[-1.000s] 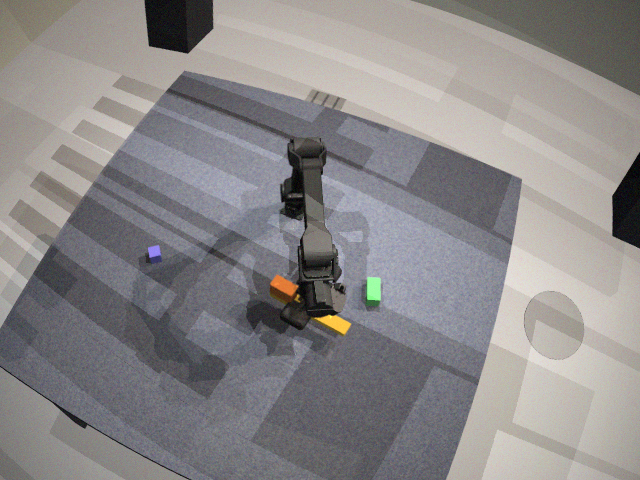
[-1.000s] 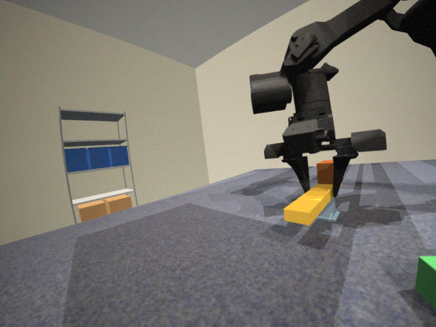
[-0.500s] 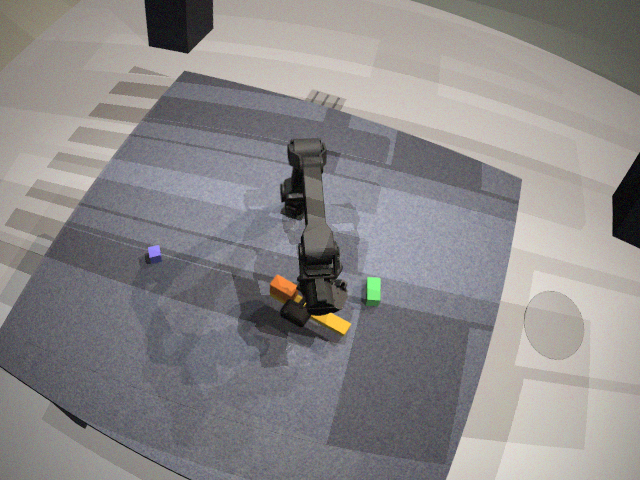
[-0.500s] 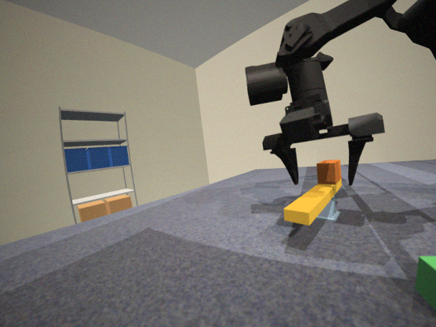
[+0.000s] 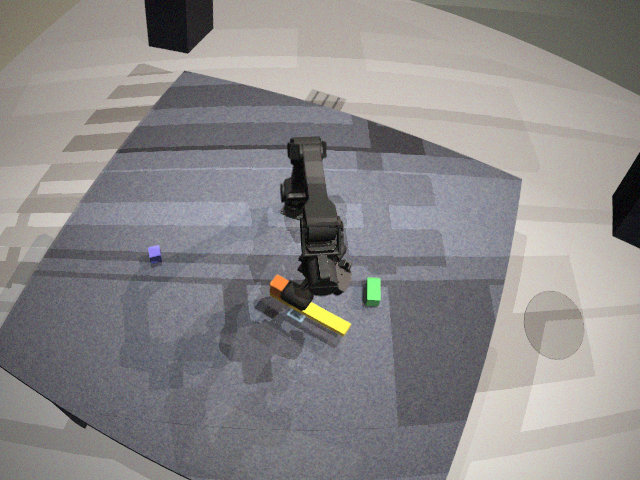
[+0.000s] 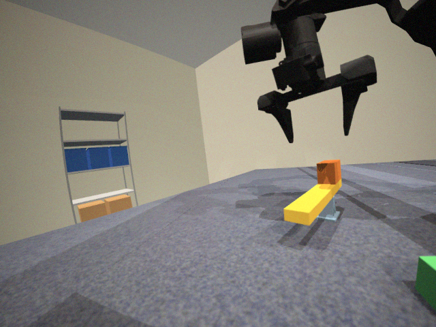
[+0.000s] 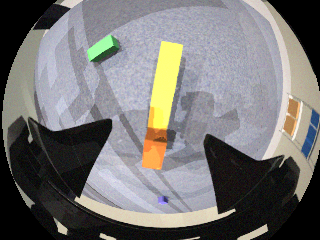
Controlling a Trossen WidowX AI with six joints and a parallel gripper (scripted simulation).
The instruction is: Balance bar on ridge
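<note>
Gripper [image 6: 317, 137]: jaws spread wide, nothing between them, touching nothing. In the exterior view both dark fingertips [image 6: 289, 135] point down and hang well above the bar, with bare wall visible between them. In the wrist view the two fingers frame the scene at 8 and 4 o'clock, apart from everything below.

Bar [image 6: 309, 202]: yellow, long, resting across the ridge [image 6: 330, 212], a small pale-blue support under it. An orange block [image 6: 328, 172] sits on the bar's far end. In the exterior view both ends of the bar stand off the grey mat [image 6: 176, 263], with a shadow beneath the near end; it looks close to level, near end possibly a touch lower, cannot tell for certain. In the wrist view the bar runs from about 12 o'clock down to 6 o'clock, orange end nearest the camera.

In the top view the wrist covers the bar's middle; the orange end shows at its 10 o'clock, the yellow end at 4 o'clock.

Surroundings: green block [image 5: 372, 290] lies on the mat at 3 o'clock of the gripper, near but apart. Small purple cube [image 5: 154, 253] well apart at 9 o'clock. Shelf rack [image 6: 63, 140] stands against the far wall.
</note>
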